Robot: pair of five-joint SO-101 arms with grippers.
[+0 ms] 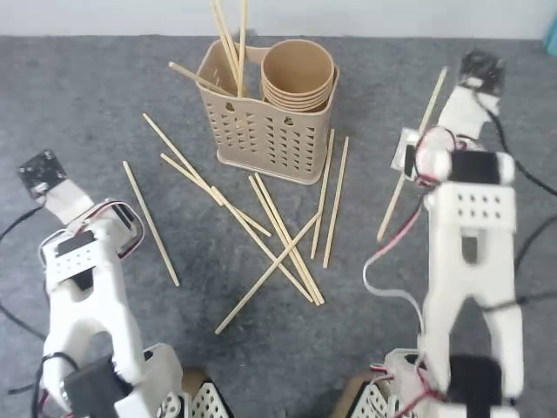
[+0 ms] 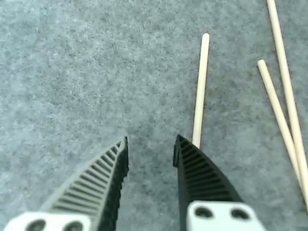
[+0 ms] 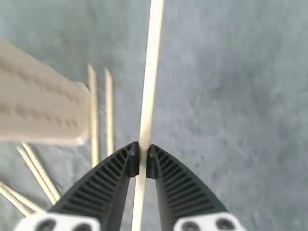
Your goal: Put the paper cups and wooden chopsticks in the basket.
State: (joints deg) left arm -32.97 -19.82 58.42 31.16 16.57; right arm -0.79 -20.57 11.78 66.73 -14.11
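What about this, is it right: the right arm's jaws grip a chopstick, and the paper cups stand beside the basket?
One error: the paper cups are stacked inside the basket, not beside it; the high view shows this. The right arm's jaws do grip a chopstick.

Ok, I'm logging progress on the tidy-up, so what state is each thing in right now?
basket: upright on the mat.
paper cups: stacked, inside the basket.
basket chopsticks: a few, standing in the basket.
loose chopsticks: scattered flat on the mat, some crossing.
held chopstick: clamped between the right gripper's fingers.
right gripper: shut.
left gripper: open, holding nothing, over the mat.
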